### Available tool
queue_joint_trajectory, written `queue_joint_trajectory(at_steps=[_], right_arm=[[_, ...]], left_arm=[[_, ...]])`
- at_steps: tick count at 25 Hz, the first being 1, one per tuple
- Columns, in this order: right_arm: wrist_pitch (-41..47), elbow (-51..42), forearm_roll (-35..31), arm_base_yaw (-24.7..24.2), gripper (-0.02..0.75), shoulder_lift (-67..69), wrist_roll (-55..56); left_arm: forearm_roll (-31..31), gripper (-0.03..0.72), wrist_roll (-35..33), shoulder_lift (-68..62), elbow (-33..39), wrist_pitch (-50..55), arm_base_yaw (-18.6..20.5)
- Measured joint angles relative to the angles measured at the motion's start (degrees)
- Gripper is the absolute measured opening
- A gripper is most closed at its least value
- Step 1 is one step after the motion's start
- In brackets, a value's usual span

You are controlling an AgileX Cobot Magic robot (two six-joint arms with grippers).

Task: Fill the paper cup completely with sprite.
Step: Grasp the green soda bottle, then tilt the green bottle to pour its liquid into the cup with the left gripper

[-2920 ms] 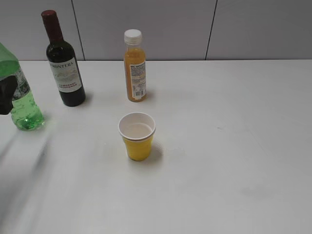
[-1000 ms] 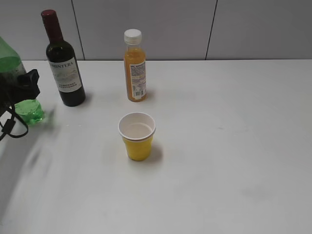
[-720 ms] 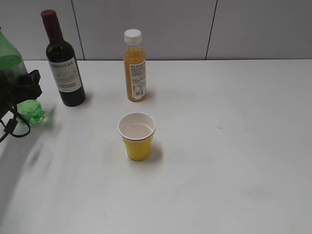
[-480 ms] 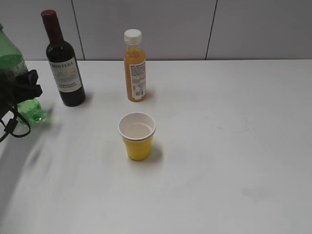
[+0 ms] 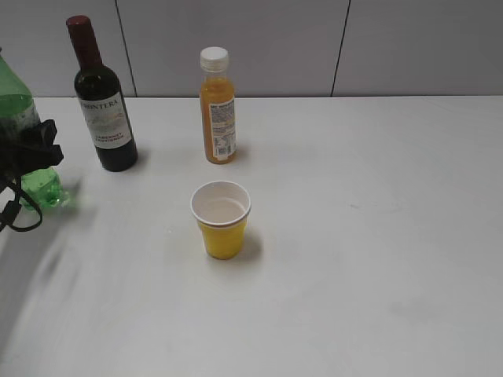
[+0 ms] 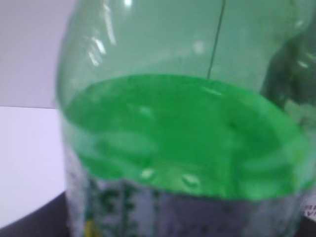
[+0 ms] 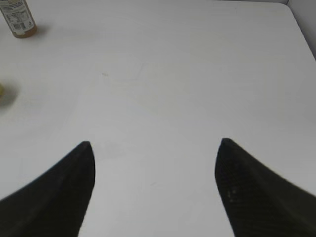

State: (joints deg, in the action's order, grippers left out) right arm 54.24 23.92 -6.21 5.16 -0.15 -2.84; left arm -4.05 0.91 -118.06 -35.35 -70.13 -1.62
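Observation:
The yellow paper cup (image 5: 222,220) stands upright in the middle of the table, its white inside showing. The sprite is in a green plastic bottle (image 5: 17,98) at the far left edge of the exterior view. My left gripper (image 5: 33,153) is clamped round its labelled middle. In the left wrist view the bottle (image 6: 182,133) fills the frame and hides the jaws. My right gripper (image 7: 153,148) is open and empty over bare table. It is out of the exterior view. A sliver of the cup (image 7: 1,92) shows at the left edge of the right wrist view.
A dark wine bottle (image 5: 104,110) stands at the back left, close to the right of the sprite bottle. An orange juice bottle (image 5: 217,110) with a white cap stands behind the cup; it also shows in the right wrist view (image 7: 18,19). A grey wall closes the table's far edge.
My left gripper came in from the left edge and closed round the sprite bottle's middle. In the last second the bottle and gripper shifted slightly left and down. The cup has not moved.

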Motion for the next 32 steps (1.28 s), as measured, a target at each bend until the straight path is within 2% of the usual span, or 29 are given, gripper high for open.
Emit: queue_joint_trajectory(at_steps=[5,9,16,21,25,32], right_arm=[[0.0,0.0,0.0,0.0,0.585,0.0,0.0],[0.0,0.0,0.0,0.0,0.585,0.0,0.0],[0.0,0.0,0.0,0.0,0.585,0.0,-0.1],[0.0,0.0,0.0,0.0,0.585,0.0,-0.1],[0.0,0.0,0.0,0.0,0.585,0.0,0.0],[0.0,0.0,0.0,0.0,0.585,0.0,0.0]], left_arm=[[-2.4,0.472,-5.6,3.7,3.3,2.7,-1.5],[-6.4,0.472,-8.5,8.0,6.5,3.4,-4.9],[-12.2,0.472,-15.6,13.8,10.3,3.4,-12.8],[-18.8,0.472,-22.0,14.1,10.8,3.5,-19.3],[-24.7,0.472,-24.5,14.2,10.9,3.5,-24.4],[-27.7,0.472,-27.5,15.3,14.2,3.7,-28.8]])
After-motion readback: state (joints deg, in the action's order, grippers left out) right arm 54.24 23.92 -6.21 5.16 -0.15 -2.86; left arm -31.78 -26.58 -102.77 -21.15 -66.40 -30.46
